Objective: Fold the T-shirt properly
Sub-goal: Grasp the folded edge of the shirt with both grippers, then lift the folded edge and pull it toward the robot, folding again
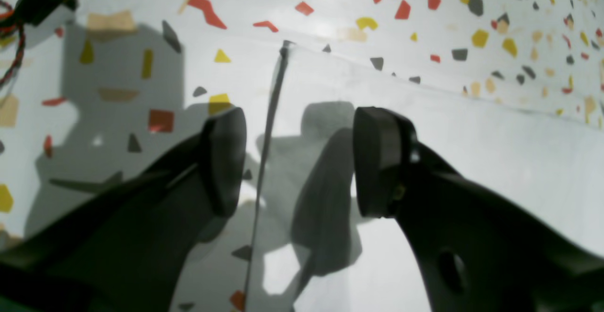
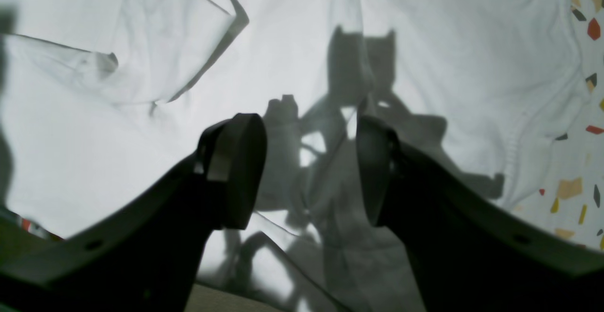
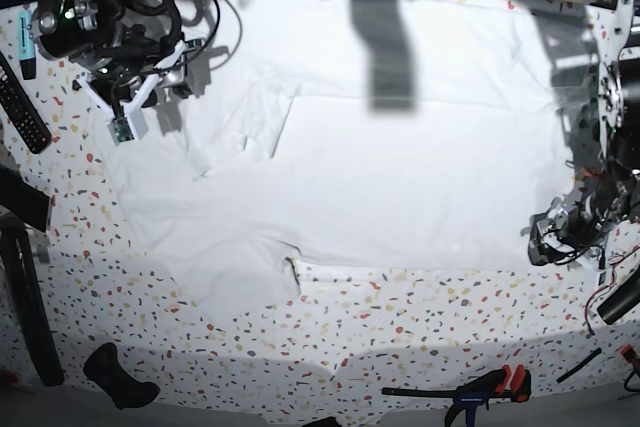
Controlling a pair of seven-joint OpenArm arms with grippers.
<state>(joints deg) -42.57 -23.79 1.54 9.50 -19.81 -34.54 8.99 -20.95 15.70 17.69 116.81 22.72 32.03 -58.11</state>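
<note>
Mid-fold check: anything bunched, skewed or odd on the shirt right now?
Yes. The T-shirt lies mostly flat, but near the right gripper a flap is folded over crookedly onto the body, with creases around it. The lower corner juts out unevenly. Both grippers' jaws are open, holding nothing.

the shirt is thin white cloth, soft and matt, creased in places, sheer enough at its edge that table specks show through. the tabletop looks smooth, white with coloured terrazzo chips. left fingers and right fingers look like matt black plastic.
</note>
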